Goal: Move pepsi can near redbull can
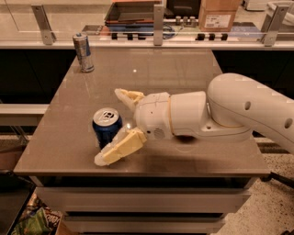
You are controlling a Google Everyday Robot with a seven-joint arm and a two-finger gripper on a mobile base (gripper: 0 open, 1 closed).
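Observation:
The pepsi can [106, 127], short and dark blue with a silver top, stands upright near the front left of the grey-brown table [183, 69]. The redbull can [83, 53], slim and silver-blue, stands upright at the table's far left corner. My gripper [110, 125] reaches in from the right at the end of a white arm. Its two cream fingers are spread, one fingertip [120, 94] behind the pepsi can and one fingertip [105, 157] in front of it. The can sits between them, close to the front finger; contact is not clear.
A glass-railed counter runs behind the table, with a dark tray [133, 11] and a cardboard box [218, 13] on it. The table's front edge lies just in front of the gripper. A colourful bag [36, 220] lies on the floor at lower left.

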